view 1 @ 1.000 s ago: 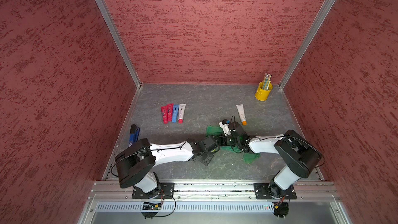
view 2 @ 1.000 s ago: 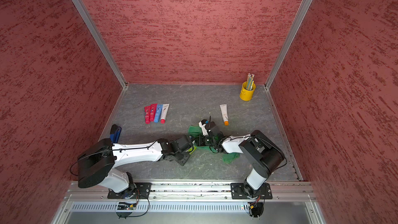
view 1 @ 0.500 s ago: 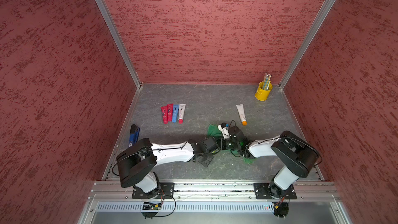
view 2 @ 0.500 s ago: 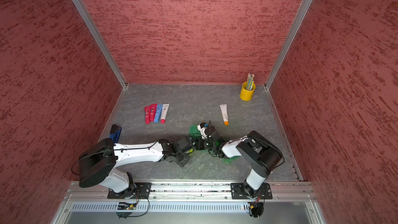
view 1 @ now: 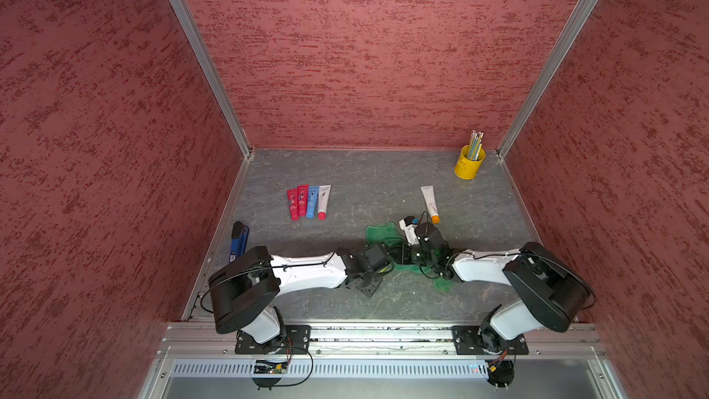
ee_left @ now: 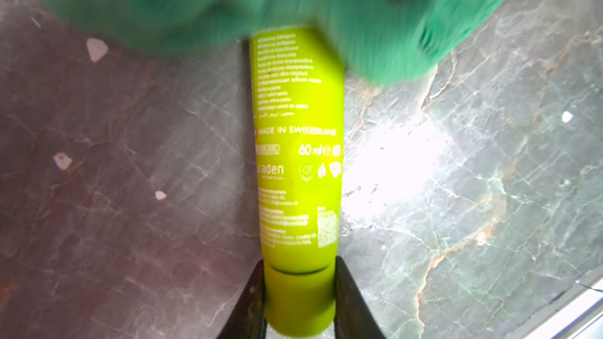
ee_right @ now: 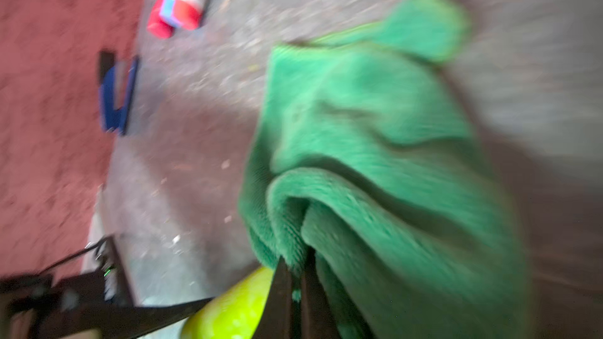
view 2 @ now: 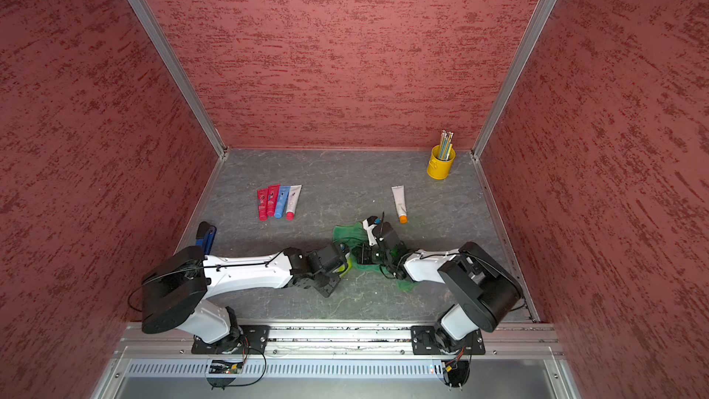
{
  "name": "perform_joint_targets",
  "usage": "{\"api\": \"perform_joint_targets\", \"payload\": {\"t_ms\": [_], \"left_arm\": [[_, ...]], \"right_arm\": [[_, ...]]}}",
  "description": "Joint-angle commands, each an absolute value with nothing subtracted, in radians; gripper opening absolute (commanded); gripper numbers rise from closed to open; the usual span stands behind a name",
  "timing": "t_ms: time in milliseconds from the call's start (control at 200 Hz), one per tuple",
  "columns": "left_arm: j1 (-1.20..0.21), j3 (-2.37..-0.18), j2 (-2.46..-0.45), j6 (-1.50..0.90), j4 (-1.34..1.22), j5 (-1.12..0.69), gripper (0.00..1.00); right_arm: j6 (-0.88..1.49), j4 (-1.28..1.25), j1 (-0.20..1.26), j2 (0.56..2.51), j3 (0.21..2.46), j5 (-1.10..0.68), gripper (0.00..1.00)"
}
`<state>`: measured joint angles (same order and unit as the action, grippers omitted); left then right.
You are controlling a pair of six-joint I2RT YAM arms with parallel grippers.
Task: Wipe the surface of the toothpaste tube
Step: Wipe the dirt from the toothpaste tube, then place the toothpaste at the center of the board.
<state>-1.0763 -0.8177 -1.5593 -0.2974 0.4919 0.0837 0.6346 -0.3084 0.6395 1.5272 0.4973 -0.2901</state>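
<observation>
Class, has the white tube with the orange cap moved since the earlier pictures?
No. The white tube lies where it did, the same way off the yellow cup.

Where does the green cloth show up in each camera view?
Both top views: cloth just below centre.
Left wrist: cloth blurred, covering the lime tube's far end.
Right wrist: cloth bunched in the shut right tool, beside the tube.
Shared landmark: the lime tube.

Both top views are showing even, sharp light. Glare is blooming on the table; green cloth is smearing with motion blur.
</observation>
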Motion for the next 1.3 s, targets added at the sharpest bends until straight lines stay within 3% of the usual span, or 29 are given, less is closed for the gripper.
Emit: {"api": "perform_joint_targets", "payload": {"t_ms": [0, 441, 772, 1007, 1142, 1298], "left_arm": [[-1.075, -0.839, -1.571, -0.287, 0.466, 0.103, 0.00], [-1.072, -0.847, -1.582, -0.290, 0.471, 0.107, 0.00], [-1.046, -0.834, -1.503, -0.396, 0.545, 0.233, 0.00], [-0.843, -0.799, -1.379, -0.426, 0.520, 0.170, 0.00], [-0.744, -0.882, -1.410, -0.405, 0.486, 0.112, 0.00], [-0.731, -1.086, -1.598, -0.400, 0.475, 0.083, 0.00]], "right_arm": [[0.578, -0.160, 0.626, 1.517, 0.531, -0.192, 0.00], [0.709, -0.412, 0.822, 1.588, 0.436, -0.488, 0.00], [0.566, -0.076, 0.604, 1.334, 0.462, -0.199, 0.00], [0.491, 0.102, 0.520, 1.218, 0.463, -0.124, 0.00], [0.482, 0.044, 0.520, 1.185, 0.416, -0.339, 0.00], [0.477, -0.039, 0.523, 1.159, 0.382, -0.594, 0.00]]}}
